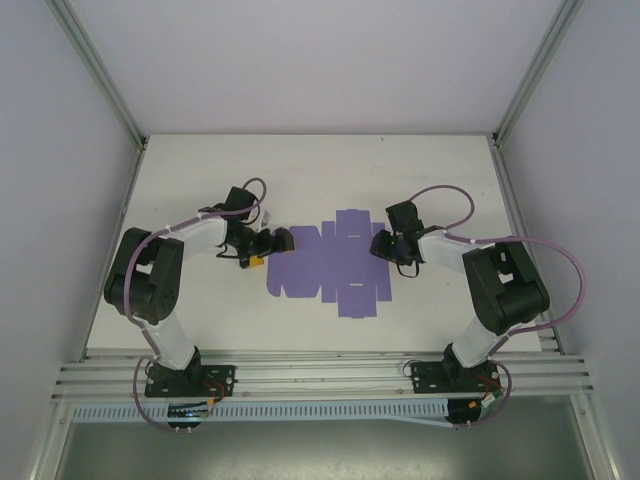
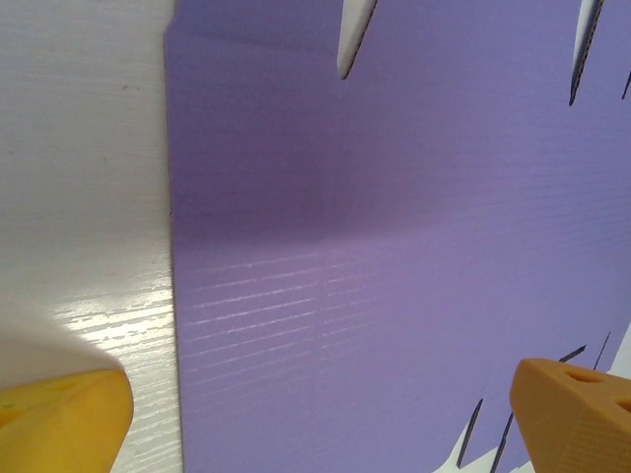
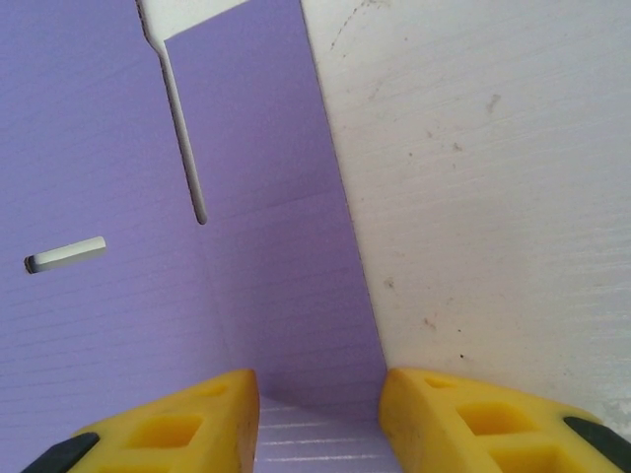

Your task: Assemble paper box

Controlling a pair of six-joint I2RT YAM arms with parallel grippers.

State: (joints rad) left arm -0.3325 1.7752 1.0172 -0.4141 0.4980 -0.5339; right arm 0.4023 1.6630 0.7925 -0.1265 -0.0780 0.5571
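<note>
One white table (image 1: 200, 300) carries the paper box (image 1: 330, 265) at its centre, a flat die-cut sheet. We judge the task barely begun: no panel stands, and every flap and tab is left to fold and lock. Its long axis runs 9 to 3 o'clock, with short flaps toward 12 and 6. At its 9 o'clock edge our left hand (image 1: 272, 246) is spread wide and released. At 3 o'clock the right hand (image 1: 385, 245) straddles the edge, half-spread, pinching nothing.

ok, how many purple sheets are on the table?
1. One flat die-cut paper box sheet lies mid-table, with the left gripper over its left edge and the right gripper at its right edge. A second sheet stacked exactly beneath it would be hidden.
</note>
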